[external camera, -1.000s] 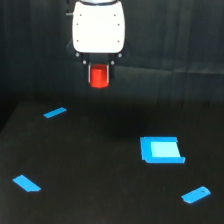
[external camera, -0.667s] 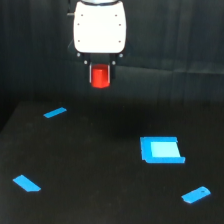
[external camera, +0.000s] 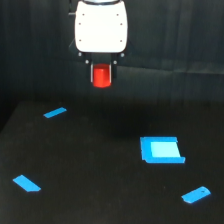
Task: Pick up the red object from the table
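Note:
The red object point(external camera: 102, 76) is a small bright red-orange block held between my gripper's dark fingers, well above the black table point(external camera: 100, 170). My gripper point(external camera: 102, 77) hangs from the white arm housing point(external camera: 100, 26) at the top middle of the exterior view and is shut on the block. The block's sides are partly hidden by the fingers.
A blue square piece point(external camera: 161, 150) lies on the table at the exterior view's right. Thin blue pieces lie at the back left point(external camera: 55, 113), front left point(external camera: 27, 183) and front right point(external camera: 196, 194). A dark ribbed curtain point(external camera: 175, 35) hangs behind.
The gripper with the red block stays in about the same place, perhaps a little higher. The blue pieces have not moved.

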